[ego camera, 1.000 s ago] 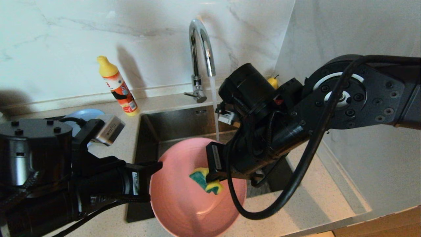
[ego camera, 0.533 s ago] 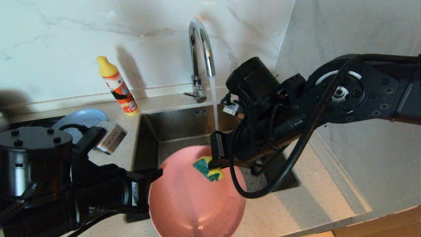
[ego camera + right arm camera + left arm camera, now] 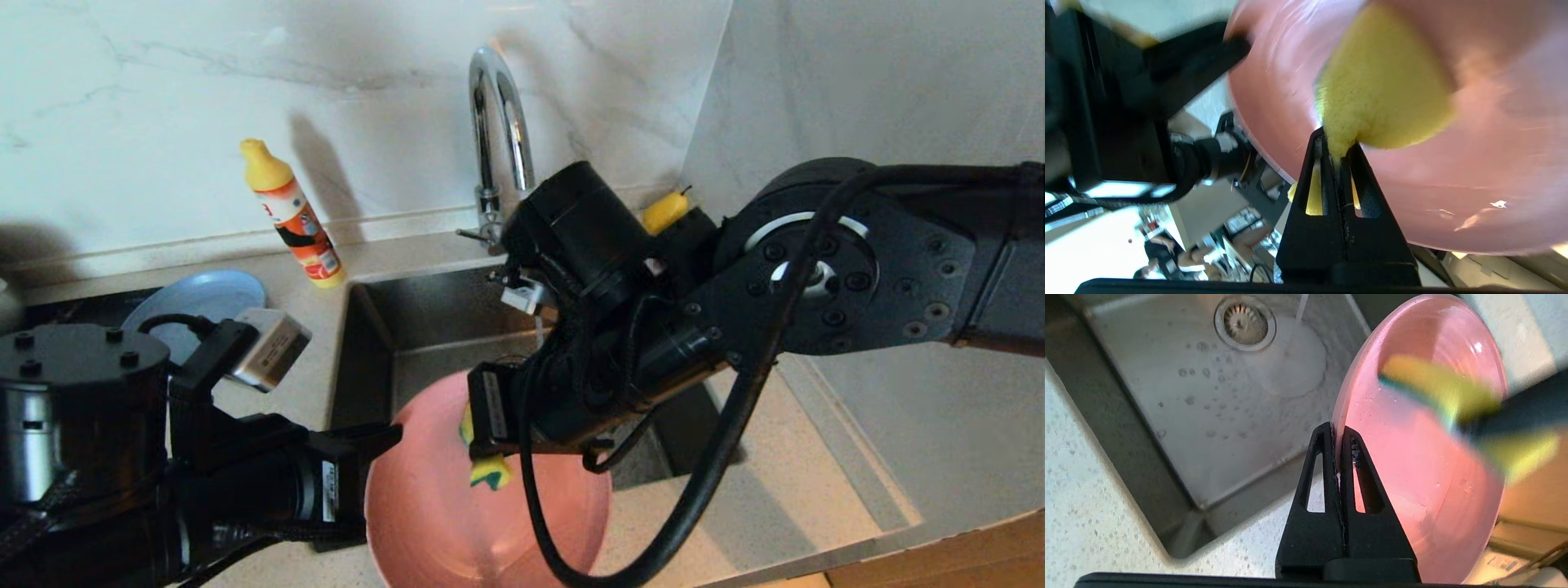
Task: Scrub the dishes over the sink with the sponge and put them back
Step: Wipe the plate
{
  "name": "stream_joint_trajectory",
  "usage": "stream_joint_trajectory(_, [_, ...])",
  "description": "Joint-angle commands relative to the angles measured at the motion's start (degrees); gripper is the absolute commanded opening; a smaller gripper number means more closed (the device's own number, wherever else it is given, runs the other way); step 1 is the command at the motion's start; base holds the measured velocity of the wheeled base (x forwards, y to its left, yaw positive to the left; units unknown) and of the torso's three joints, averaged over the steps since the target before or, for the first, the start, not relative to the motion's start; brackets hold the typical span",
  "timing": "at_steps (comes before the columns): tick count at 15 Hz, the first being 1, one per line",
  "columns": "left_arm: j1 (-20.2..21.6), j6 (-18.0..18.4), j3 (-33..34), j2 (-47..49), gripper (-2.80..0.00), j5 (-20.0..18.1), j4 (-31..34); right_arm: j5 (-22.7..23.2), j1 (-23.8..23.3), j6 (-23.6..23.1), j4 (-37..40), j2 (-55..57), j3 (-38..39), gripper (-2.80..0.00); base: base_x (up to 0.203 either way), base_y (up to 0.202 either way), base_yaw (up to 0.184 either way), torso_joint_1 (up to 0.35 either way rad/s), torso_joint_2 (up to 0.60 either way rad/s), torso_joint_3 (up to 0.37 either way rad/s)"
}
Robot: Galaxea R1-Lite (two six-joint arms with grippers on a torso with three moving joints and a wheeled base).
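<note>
Between right fingers [image 3: 1336,147], sponge [image 3: 1384,90], against pink plate [image 3: 433,506]

Bright, even light; motion-blurred sponge [image 3: 1453,400]; glare on wet plate [image 3: 1425,465].

**Home kitchen, sink corner**

We see a steel sink [image 3: 424,318] set in a speckled stone counter [image 3: 784,482], curved chrome tap [image 3: 495,139] at the far edge, marble-look wall [image 3: 163,90] behind, dish-soap bottle [image 3: 292,214] far left, blue plate [image 3: 204,298] beside it.
</note>
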Motion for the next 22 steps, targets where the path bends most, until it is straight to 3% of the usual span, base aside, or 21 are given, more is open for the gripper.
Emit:
stream_joint_trajectory(1, [0.0, -0.2, -0.1, 0.3, -2.8, 0.0, -0.7, 0.1, 2.2, 0.2, 0.6, 0.6, 0.0, -2.8, 0.0, 0.0, 0.0, 0.0, 0.0, 0.0])
stream_joint_trajectory(11, [0.1, -0.7, -0.5, 0.4, -2.8, 0.1, -1.6, 0.6, 7.4, 0.6, 7.0, -1.0, 0.2, -2.8, 0.0, 0.0, 0.0, 0.0, 0.0, 0.0])
stream_joint_trajectory(16, [0.1, -0.8, -0.9, 0.3, -2.8, 0.2, -1.6, 0.5, 6.8, 0.6, 7.1, 1.7, 0.2, -2.8, 0.0, 0.0, 0.0, 0.0, 0.0, 0.0])
stream_joint_trajectory(22, [0.1, -0.8, -0.9, 0.1, -2.8, 0.3, -1.6, 0.5, 1.5, 0.6, 6.6, 0.0, 0.1, -2.8, 0.0, 0.0, 0.0, 0.0, 0.0, 0.0])
